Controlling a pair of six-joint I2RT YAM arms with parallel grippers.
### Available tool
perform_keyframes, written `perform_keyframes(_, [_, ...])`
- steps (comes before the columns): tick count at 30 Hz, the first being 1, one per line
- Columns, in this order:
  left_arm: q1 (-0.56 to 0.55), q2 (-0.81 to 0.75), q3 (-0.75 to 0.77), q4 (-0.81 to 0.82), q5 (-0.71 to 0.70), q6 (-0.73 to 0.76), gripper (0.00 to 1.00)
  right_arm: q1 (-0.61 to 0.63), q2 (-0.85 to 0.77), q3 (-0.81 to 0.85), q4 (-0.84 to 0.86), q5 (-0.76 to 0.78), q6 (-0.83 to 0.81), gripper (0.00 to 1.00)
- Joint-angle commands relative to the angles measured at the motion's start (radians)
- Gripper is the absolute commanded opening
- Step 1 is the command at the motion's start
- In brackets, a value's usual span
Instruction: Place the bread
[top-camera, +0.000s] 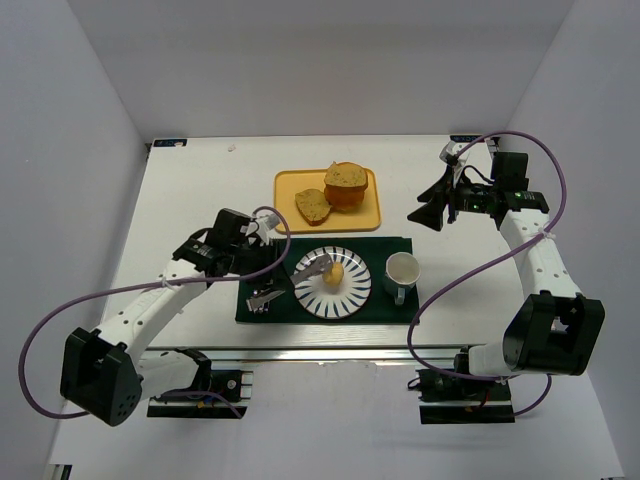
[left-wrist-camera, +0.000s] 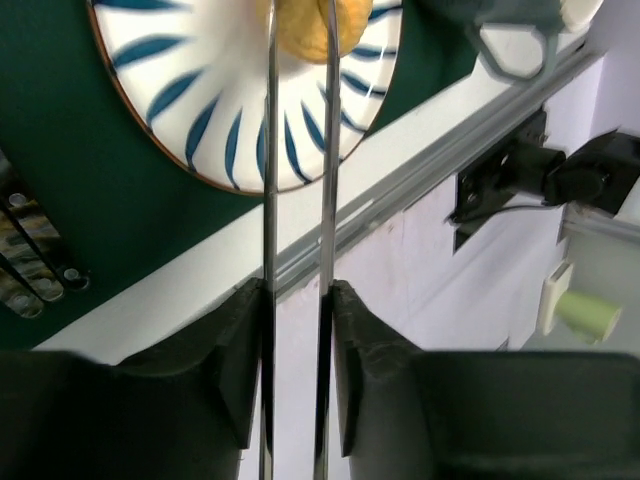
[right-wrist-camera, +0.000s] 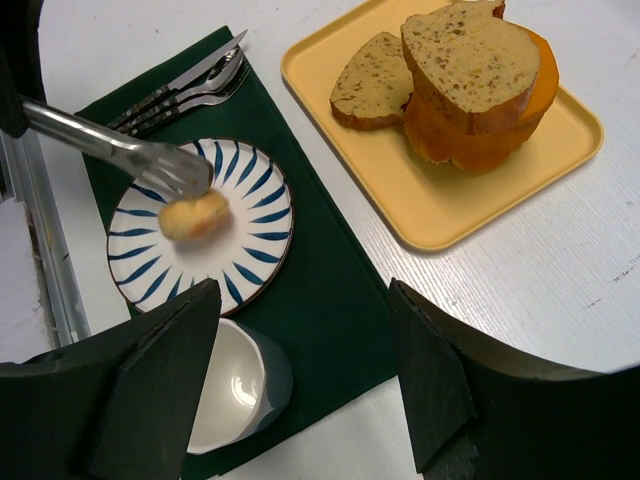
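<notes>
The bread (top-camera: 335, 273), a small round golden piece, is on the blue-striped white plate (top-camera: 352, 292). It also shows in the right wrist view (right-wrist-camera: 195, 214) and at the top of the left wrist view (left-wrist-camera: 310, 30). My left gripper (top-camera: 270, 240) (left-wrist-camera: 297, 290) is shut on metal tongs (top-camera: 312, 268) (left-wrist-camera: 268, 180), whose tips reach the bread's far side (right-wrist-camera: 180, 172). I cannot tell whether the tongs still pinch it. My right gripper (top-camera: 428, 215) (right-wrist-camera: 300, 300) is open and empty, held high above the table right of the yellow tray.
A yellow tray (top-camera: 290, 185) at the back holds an orange-crusted loaf (top-camera: 346, 185) and a speckled slice (top-camera: 312, 206). A dark green placemat (top-camera: 385, 248) carries the plate, a white mug (top-camera: 401, 272) on its right and cutlery (top-camera: 265, 298) on its left.
</notes>
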Motion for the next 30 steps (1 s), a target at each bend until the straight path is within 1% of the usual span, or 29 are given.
perform_keyframes(1, [-0.034,-0.019,-0.008,0.025,-0.04,-0.028,0.46,-0.005,-0.029,0.014,0.01,-0.019,-0.009,0.73])
perform_keyframes(5, [-0.038,-0.011,0.002,0.03,-0.054,-0.029,0.54,-0.005,-0.03,0.014,0.002,-0.018,-0.015,0.74])
perform_keyframes(10, [-0.038,-0.017,0.043,0.009,-0.078,-0.023,0.55,-0.005,-0.033,0.009,-0.001,-0.013,-0.018,0.74])
perform_keyframes(15, [-0.038,-0.03,0.118,-0.011,-0.129,-0.023,0.55,-0.005,-0.032,0.006,-0.006,-0.018,-0.019,0.74])
perform_keyframes(22, [-0.038,-0.016,0.158,-0.022,-0.141,-0.017,0.54,-0.005,-0.03,0.006,-0.004,-0.019,-0.022,0.75])
perform_keyframes(23, [-0.038,-0.017,0.161,-0.024,-0.156,-0.017,0.53,-0.005,-0.029,0.006,-0.006,-0.018,-0.022,0.75])
perform_keyframes(24, [-0.038,-0.019,0.163,-0.027,-0.179,-0.02,0.48,-0.005,-0.029,0.003,-0.006,-0.019,-0.022,0.75])
perform_keyframes(25, [-0.037,-0.02,0.169,-0.039,-0.258,-0.031,0.43,-0.005,-0.03,0.003,-0.004,-0.018,-0.022,0.74])
perform_keyframes(26, [-0.032,-0.022,0.172,-0.045,-0.308,-0.036,0.38,-0.005,-0.032,0.002,-0.004,-0.019,-0.022,0.75])
perform_keyframes(27, [-0.005,-0.019,0.173,-0.053,-0.395,-0.037,0.31,-0.005,-0.032,0.0,-0.006,-0.019,-0.024,0.75])
perform_keyframes(29, [0.058,-0.01,0.175,-0.05,-0.451,-0.02,0.27,-0.005,-0.032,-0.002,-0.006,-0.021,-0.024,0.75])
perform_keyframes(30, [0.154,-0.007,0.172,-0.026,-0.465,-0.008,0.27,-0.005,-0.03,-0.003,-0.007,-0.021,-0.024,0.75])
